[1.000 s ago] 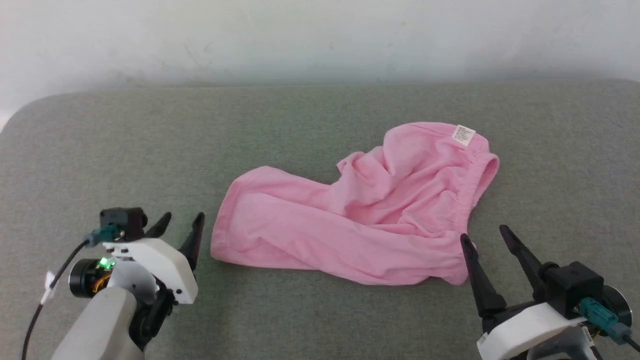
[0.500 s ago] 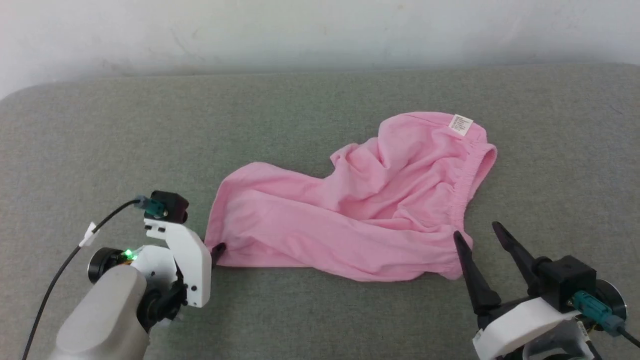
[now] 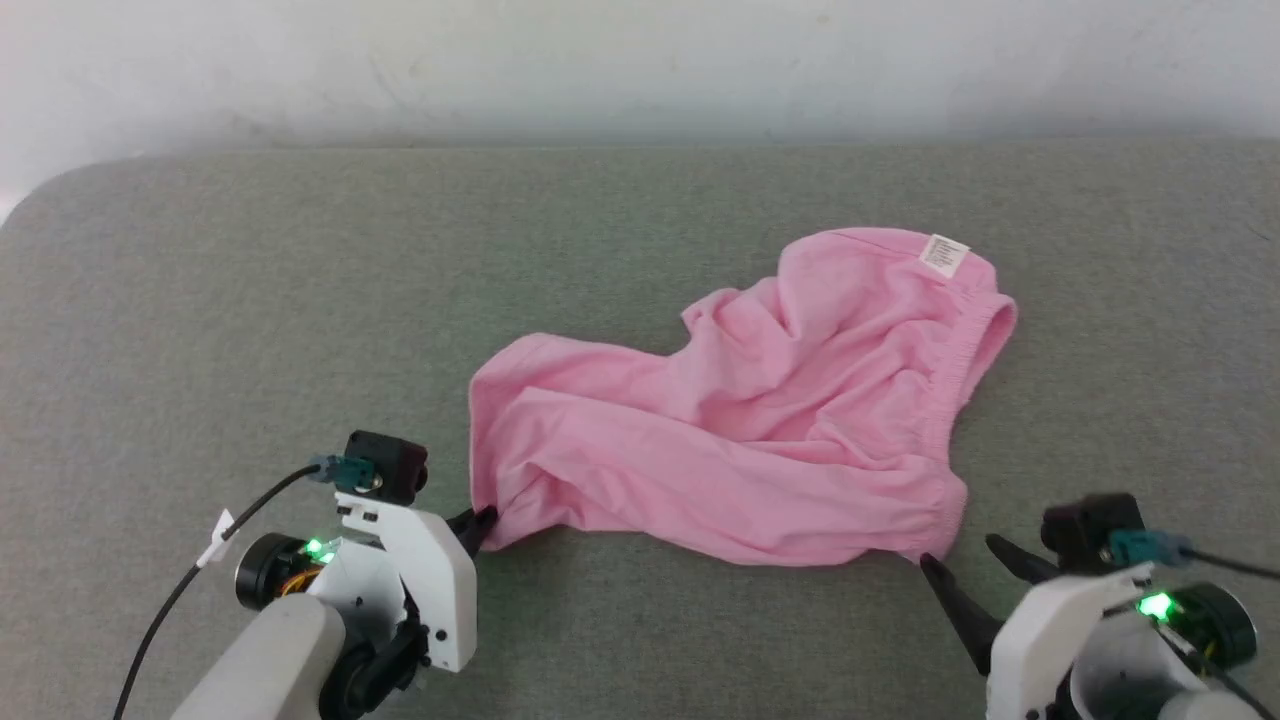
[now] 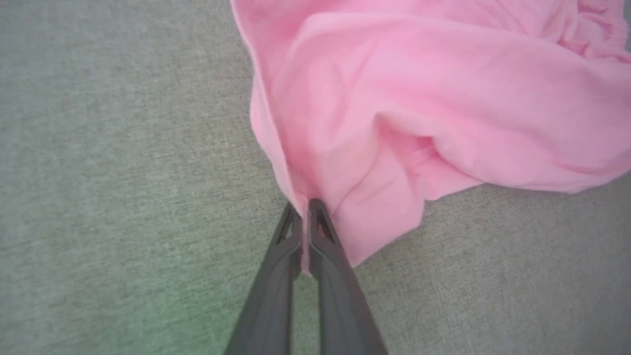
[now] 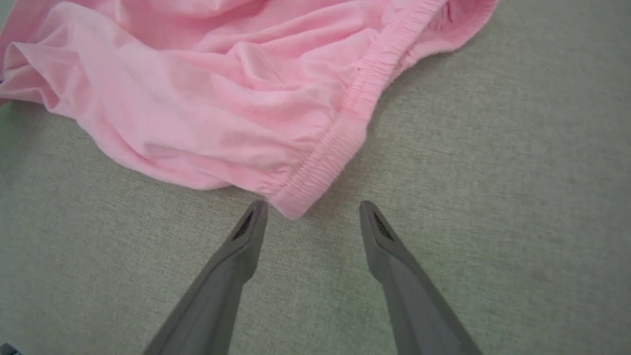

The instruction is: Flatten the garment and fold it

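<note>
The left gripper (image 4: 304, 209) has its fingers pinching the garment (image 3: 740, 420) at a hem corner; the right gripper (image 5: 313, 209) hovers, fingers spread, just beside the waistband (image 5: 345, 128) corner.

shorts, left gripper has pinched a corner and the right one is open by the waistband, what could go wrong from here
1. The left gripper pinches only a thin edge of the shorts, so a hard pull could slip it free.
2. The right gripper is open, with the waistband corner barely reaching between its fingertips. Closing now might miss it.
3. The middle is bunched, so pulling may drag the folds along rather than flatten them.
</note>
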Available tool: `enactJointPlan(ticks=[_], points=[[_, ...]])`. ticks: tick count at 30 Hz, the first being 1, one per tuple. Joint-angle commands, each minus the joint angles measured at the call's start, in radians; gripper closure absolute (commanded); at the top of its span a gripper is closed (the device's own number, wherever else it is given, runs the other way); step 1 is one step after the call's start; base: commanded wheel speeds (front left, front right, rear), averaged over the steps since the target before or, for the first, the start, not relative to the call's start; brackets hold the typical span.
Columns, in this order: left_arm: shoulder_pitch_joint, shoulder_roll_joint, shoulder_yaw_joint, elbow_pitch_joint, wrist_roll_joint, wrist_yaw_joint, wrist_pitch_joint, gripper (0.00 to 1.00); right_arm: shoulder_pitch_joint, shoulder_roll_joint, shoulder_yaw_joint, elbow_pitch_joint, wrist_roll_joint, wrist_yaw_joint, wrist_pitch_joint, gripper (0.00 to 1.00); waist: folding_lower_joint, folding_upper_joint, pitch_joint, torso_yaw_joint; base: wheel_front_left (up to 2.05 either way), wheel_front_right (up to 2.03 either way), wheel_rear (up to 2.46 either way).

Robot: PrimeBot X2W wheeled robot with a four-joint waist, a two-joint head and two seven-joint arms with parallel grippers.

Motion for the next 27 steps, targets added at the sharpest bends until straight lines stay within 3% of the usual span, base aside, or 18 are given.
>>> enactJointPlan(ticks=[1,5,14,15,16,17,22,27], points=[[0.015,0.001,0.003,-0.020,0.010,0.011,-0.014,1.00,-0.043,-0.012,0.016,0.017,0.021,-0.001,0.016,0.00,-0.0001,0.0000,0.012,0.029,0.00,0.00,0.00],[0.017,0.003,0.008,-0.058,0.018,0.021,-0.033,1.00,-0.100,-0.029,0.037,0.076,0.051,-0.001,0.045,0.00,-0.0001,0.0000,0.026,0.048,0.00,0.00,0.00],[0.011,0.000,0.011,-0.090,0.029,0.029,-0.074,1.00,-0.193,-0.036,0.113,0.335,0.140,-0.001,0.191,0.03,-0.0001,0.0000,0.055,0.080,0.00,0.00,0.00],[0.013,0.000,0.010,-0.089,0.029,0.028,-0.078,1.00,-0.192,-0.034,0.124,0.350,0.154,-0.001,0.210,0.54,-0.0001,0.0000,0.055,0.081,0.00,0.00,0.00],[0.015,-0.001,0.010,-0.088,0.028,0.028,-0.081,1.00,-0.192,-0.033,0.133,0.357,0.165,-0.001,0.222,0.82,-0.0001,0.0000,0.054,0.081,0.00,0.00,0.00],[0.018,-0.001,0.010,-0.087,0.027,0.028,-0.084,1.00,-0.192,-0.034,0.141,0.361,0.175,-0.001,0.232,1.00,-0.0001,0.0000,0.051,0.080,0.00,0.00,0.00],[0.045,-0.005,0.020,-0.088,0.004,0.023,-0.111,1.00,-0.202,-0.060,0.161,0.297,0.202,-0.001,0.202,1.00,-0.0001,0.0000,0.012,0.066,0.00,0.00,0.00],[0.057,0.004,0.061,-0.145,0.002,0.037,-0.184,1.00,-0.186,-0.091,0.118,0.120,0.183,-0.001,0.143,1.00,-0.0001,0.0000,-0.044,0.059,0.00,0.00,0.00]])
